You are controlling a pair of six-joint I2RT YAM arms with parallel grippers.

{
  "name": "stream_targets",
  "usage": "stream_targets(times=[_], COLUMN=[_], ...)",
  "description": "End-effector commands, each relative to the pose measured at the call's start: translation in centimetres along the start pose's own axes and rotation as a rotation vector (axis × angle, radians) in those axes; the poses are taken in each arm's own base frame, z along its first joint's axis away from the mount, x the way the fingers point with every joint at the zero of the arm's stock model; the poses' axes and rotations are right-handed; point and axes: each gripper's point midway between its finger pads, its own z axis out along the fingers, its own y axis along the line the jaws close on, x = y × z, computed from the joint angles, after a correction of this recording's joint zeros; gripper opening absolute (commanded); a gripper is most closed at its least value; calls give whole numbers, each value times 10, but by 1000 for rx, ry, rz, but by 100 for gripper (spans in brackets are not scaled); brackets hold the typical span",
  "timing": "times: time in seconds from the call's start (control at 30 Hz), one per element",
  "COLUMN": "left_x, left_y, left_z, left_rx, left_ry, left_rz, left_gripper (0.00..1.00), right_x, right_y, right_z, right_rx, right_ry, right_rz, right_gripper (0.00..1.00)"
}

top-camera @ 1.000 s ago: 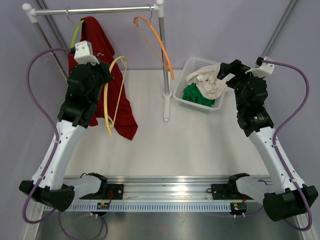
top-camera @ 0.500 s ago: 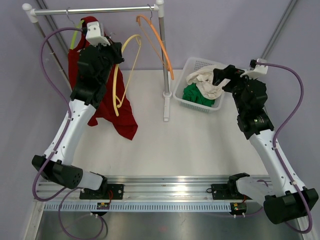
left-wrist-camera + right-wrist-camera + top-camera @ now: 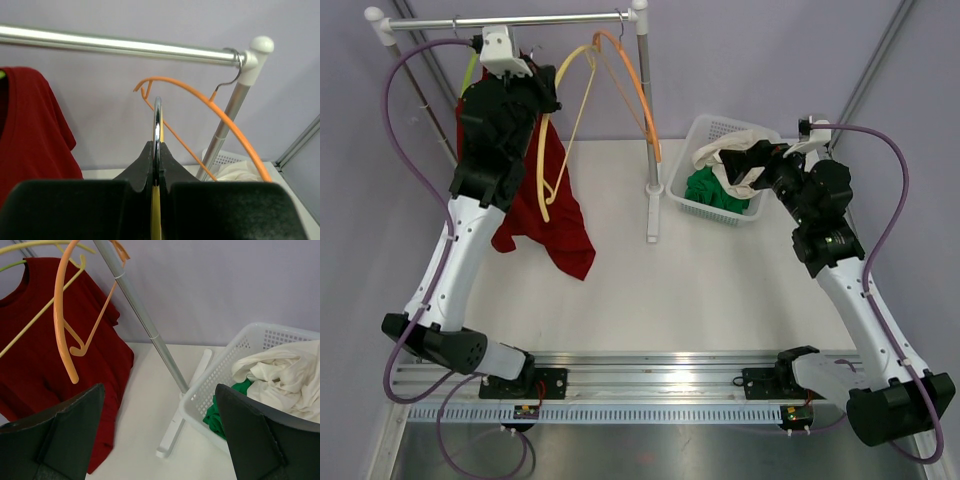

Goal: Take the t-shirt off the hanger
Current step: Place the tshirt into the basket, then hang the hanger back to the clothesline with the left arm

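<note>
A red t-shirt (image 3: 555,220) hangs from a green hanger (image 3: 470,70) at the left end of the rail (image 3: 560,20). My left gripper (image 3: 547,90) is raised just under the rail, in front of the shirt. It is shut on the chrome hook (image 3: 157,125) of a bare yellow hanger (image 3: 552,160), which is tilted and dangles below it. My right gripper (image 3: 745,160) is open and holds nothing. It hovers at the white basket's (image 3: 692,205) near rim and faces the red t-shirt (image 3: 45,355).
A bare orange hanger (image 3: 638,90) hangs at the rail's right end, beside the upright post (image 3: 650,150) and its white foot (image 3: 192,400). The basket (image 3: 225,375) holds a white garment (image 3: 280,375) and a green one (image 3: 220,415).
My left arm has lifted the yellow hanger from beside the shirt up to just under the rail. My right gripper has shifted a little left, still open.
</note>
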Motion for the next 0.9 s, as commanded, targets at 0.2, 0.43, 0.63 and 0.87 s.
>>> stream_targets(times=[0.2,0.43,0.63,0.87], left_x=[-61,-70,-71,-73], left_y=[3,8,17,16], left_z=[27,35,50,69], left_rx=[-69,-102,-160,-155], left_ry=[-121,-140,-152,-184], left_rz=[47,93,126,118], left_gripper=[0,0,0,0], right_x=[-27,-24,-21,-22], right_y=[17,15,14,12], right_z=[-15,-11,-10,-12], right_rx=[-51,-50,-46,-35], right_ry=[-78,-74,-68,-75], right_rz=[-39,-33,-32,-38], right_gripper=[99,99,100,100])
